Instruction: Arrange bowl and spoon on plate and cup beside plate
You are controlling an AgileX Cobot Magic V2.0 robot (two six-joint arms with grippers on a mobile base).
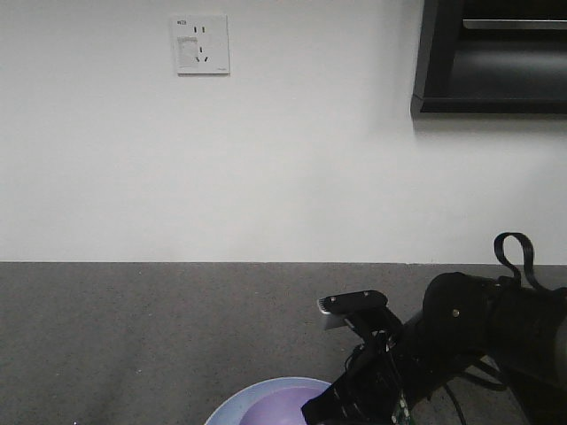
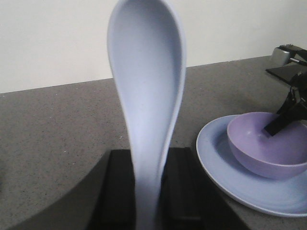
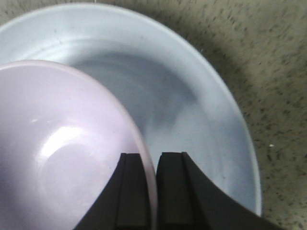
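Lavender bowl (image 1: pixel 282 409) on pale blue plate (image 1: pixel 232 405), near edge of front view; right arm (image 1: pixel 461 328) reaches down over them. Left wrist view: we see left gripper (image 2: pixel 148 191) clamped on spoon (image 2: pixel 148 81) handle, long axis upright, scoop uppermost; plate lies to its right, close. Right wrist view: right gripper (image 3: pixel 152 165) narrow, pinching bowl rim. We judge the spoon must travel rightward. No cup in any view.

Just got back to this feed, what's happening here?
The right gripper has its jaws shut on the rim of the purple bowl, which appears to sit on the pale blue plate, a little tilted. The left gripper holds the spoon upright by its handle, beside the plate and not yet on it. The cup is not in view.
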